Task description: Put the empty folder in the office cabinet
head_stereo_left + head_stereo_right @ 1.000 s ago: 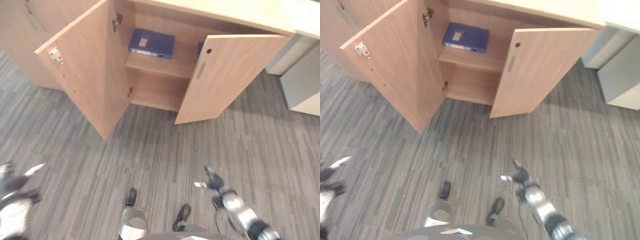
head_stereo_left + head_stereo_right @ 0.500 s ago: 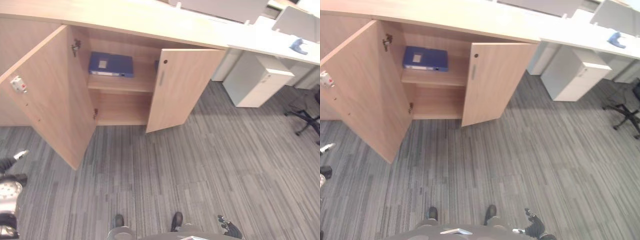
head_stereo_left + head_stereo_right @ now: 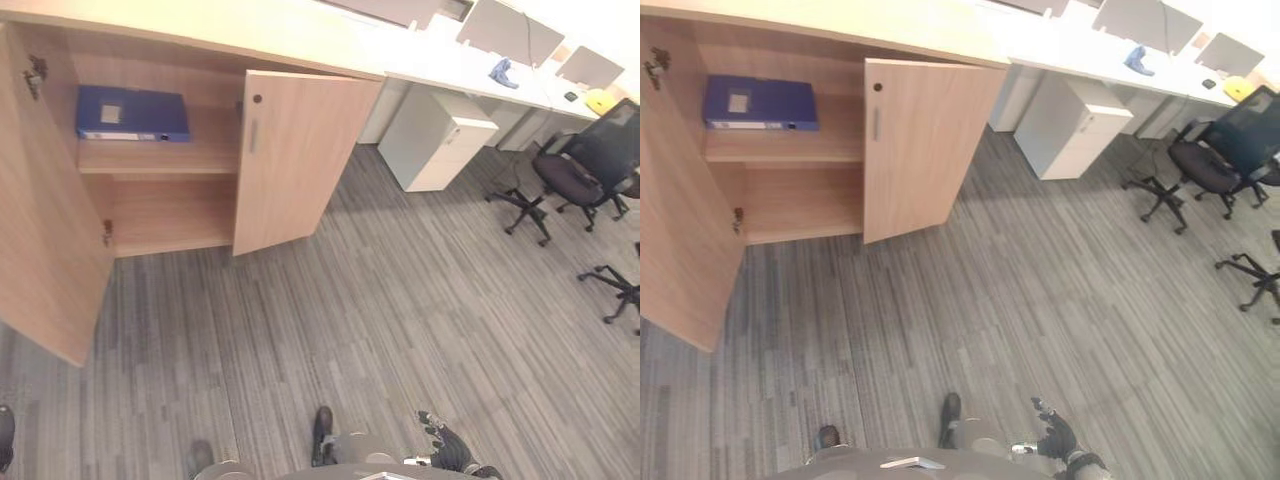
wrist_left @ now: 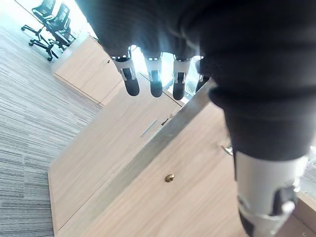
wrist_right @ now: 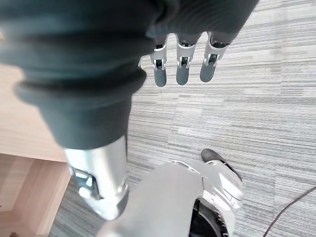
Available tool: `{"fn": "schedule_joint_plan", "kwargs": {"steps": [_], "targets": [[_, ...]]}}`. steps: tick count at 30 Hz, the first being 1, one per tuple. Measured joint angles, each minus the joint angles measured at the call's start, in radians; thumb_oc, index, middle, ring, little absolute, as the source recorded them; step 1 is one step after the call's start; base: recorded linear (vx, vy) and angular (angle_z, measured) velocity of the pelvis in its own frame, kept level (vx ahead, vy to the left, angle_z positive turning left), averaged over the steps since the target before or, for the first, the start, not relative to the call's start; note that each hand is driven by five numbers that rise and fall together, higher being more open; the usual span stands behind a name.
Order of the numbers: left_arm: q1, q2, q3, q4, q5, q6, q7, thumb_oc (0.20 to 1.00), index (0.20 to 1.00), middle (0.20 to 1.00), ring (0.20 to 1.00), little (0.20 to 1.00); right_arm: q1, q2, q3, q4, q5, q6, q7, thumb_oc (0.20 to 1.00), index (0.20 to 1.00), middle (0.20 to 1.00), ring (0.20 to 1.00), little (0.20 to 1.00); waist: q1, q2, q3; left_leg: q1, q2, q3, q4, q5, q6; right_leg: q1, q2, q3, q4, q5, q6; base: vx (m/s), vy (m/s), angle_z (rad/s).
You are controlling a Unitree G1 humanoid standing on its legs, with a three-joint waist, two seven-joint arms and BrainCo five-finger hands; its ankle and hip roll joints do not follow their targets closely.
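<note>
Your blue folder (image 3: 132,113) lies flat on the upper shelf of the open office cabinet (image 3: 150,190), far left, so the placing looks done. Both hands hang empty, the right hand (image 3: 446,449) near you and the left hand (image 4: 153,74), fingers relaxed and apart.

even daylight, bright window glare

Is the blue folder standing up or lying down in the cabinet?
Lying down. The blue folder rests flat on the upper shelf of the open cabinet, its wide face with a pale label turned upward.
</note>
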State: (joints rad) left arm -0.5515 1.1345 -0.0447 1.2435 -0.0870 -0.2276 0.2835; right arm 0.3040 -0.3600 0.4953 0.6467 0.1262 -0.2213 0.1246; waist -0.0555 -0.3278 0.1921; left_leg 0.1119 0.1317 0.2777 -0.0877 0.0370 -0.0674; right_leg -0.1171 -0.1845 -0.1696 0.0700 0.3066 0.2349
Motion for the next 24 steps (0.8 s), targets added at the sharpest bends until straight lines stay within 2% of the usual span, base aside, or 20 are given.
{"fn": "schedule_joint_plan", "kwargs": {"steps": [1,3,7,10,13,14,15,16,19,20,23,24], "targets": [[-0.045,0.029,-0.029,0.017,0.009,0.008,0.007,1.000,1.000,1.000,1.000,1.000,0.003,0.000,0.008,-0.009,0.000,0.000,0.003,1.000,1.000,1.000,1.000,1.000,-0.001,-0.020,0.011,-0.002,0.010,-0.001,0.000,-0.001,-0.002,-0.003,0.007,0.002,0.000,0.000,0.000,0.01,-0.072,-0.01],[-0.061,0.040,-0.036,0.022,0.015,0.020,0.013,1.000,1.000,1.000,1.000,1.000,0.008,-0.001,0.007,-0.007,0.001,-0.001,0.003,1.000,1.000,1.000,1.000,1.000,-0.004,-0.035,0.017,-0.003,0.018,0.001,0.000,-0.001,-0.003,-0.002,0.018,0.010,-0.002,0.000,0.000,0.03,-0.041,-0.04],[-0.062,0.035,-0.054,0.023,0.017,0.027,0.011,1.000,1.000,1.000,1.000,1.000,0.017,-0.001,0.008,-0.008,0.001,-0.001,0.004,1.000,1.000,1.000,1.000,1.000,-0.005,-0.036,0.019,0.000,0.027,0.011,0.000,-0.003,-0.006,-0.005,0.029,0.025,-0.005,0.000,0.000,0.03,-0.027,-0.06],[-0.068,-0.017,-0.057,0.036,0.012,0.029,0.015,1.000,1.000,1.000,1.000,1.000,0.019,-0.001,0.007,-0.018,0.001,-0.002,0.005,1.000,1.000,1.000,1.000,1.000,-0.005,-0.035,0.020,0.009,0.024,0.037,0.007,0.000,-0.014,-0.002,0.032,0.034,-0.020,0.000,0.000,0.04,-0.007,-0.14],[-0.066,-0.109,-0.051,0.043,-0.017,0.030,0.033,1.000,1.000,1.000,1.000,1.000,0.028,-0.001,-0.002,-0.028,0.001,-0.005,0.003,1.000,1.000,1.000,1.000,1.000,-0.012,-0.029,0.021,0.051,0.017,0.076,0.005,-0.001,-0.015,0.012,0.030,0.078,-0.004,0.000,0.000,0.02,0.000,-0.24],[-0.066,-0.109,-0.051,0.043,-0.017,0.030,0.033,1.000,1.000,1.000,1.000,1.000,0.028,-0.001,-0.002,-0.028,0.001,-0.005,0.003,1.000,1.000,1.000,1.000,1.000,-0.012,-0.029,0.021,0.051,0.017,0.076,0.005,-0.001,-0.015,0.012,0.030,0.078,-0.004,0.000,0.000,0.02,0.007,-0.05],[-0.066,-0.160,-0.062,0.039,-0.017,0.023,0.037,1.000,1.000,1.000,1.000,1.000,0.038,-0.002,-0.002,-0.026,0.000,-0.011,0.005,1.000,1.000,1.000,1.000,1.000,-0.015,-0.018,0.017,0.054,0.013,0.072,0.000,-0.005,-0.012,0.016,0.021,0.077,-0.002,0.000,0.000,0.03,0.011,0.00],[-0.067,-0.202,-0.117,0.031,-0.008,0.021,0.017,1.000,1.000,1.000,1.000,1.000,0.048,-0.002,-0.014,-0.039,0.000,-0.011,0.005,1.000,1.000,1.000,1.000,1.000,-0.027,-0.017,0.017,0.050,-0.001,0.083,0.000,-0.005,-0.011,0.010,0.009,0.077,-0.006,-0.005,-0.001,0.06,0.034,0.03],[-0.070,-0.225,-0.136,0.028,-0.006,0.026,-0.009,1.000,1.000,1.000,1.000,1.000,0.042,-0.003,-0.034,-0.048,0.000,-0.011,0.006,1.000,1.000,1.000,1.000,1.000,-0.055,-0.017,0.015,0.054,-0.016,0.092,0.000,-0.006,-0.010,0.014,0.005,0.082,-0.018,-0.007,0.002,0.05,0.016,-0.15],[-0.074,-0.242,-0.158,0.030,-0.025,0.045,-0.014,1.000,1.000,1.000,1.000,1.000,0.041,-0.005,-0.057,-0.060,0.000,-0.013,0.007,1.000,1.000,1.000,1.000,1.000,-0.093,-0.011,0.011,0.056,-0.021,0.107,0.000,-0.006,-0.010,0.006,0.006,0.112,-0.019,-0.012,0.006,0.04,0.001,-0.29],[-0.074,-0.255,-0.159,0.033,-0.029,0.063,-0.019,1.000,1.000,1.000,1.000,1.000,0.042,-0.012,-0.071,-0.063,0.000,-0.012,0.007,1.000,1.000,1.000,1.000,1.000,-0.117,-0.006,0.005,0.065,-0.022,0.128,0.000,-0.006,-0.010,0.006,0.007,0.130,-0.030,-0.014,0.009,0.07,0.005,-0.41],[-0.075,-0.283,-0.178,0.033,-0.029,0.067,-0.036,1.000,1.000,1.000,1.000,1.000,0.071,-0.041,-0.072,-0.091,-0.001,-0.008,0.011,1.000,1.000,1.000,1.000,1.000,-0.151,0.002,-0.023,0.076,-0.035,0.156,0.000,-0.005,-0.011,0.009,0.004,0.134,-0.053,-0.095,0.012,0.03,0.005,-0.38]]}}
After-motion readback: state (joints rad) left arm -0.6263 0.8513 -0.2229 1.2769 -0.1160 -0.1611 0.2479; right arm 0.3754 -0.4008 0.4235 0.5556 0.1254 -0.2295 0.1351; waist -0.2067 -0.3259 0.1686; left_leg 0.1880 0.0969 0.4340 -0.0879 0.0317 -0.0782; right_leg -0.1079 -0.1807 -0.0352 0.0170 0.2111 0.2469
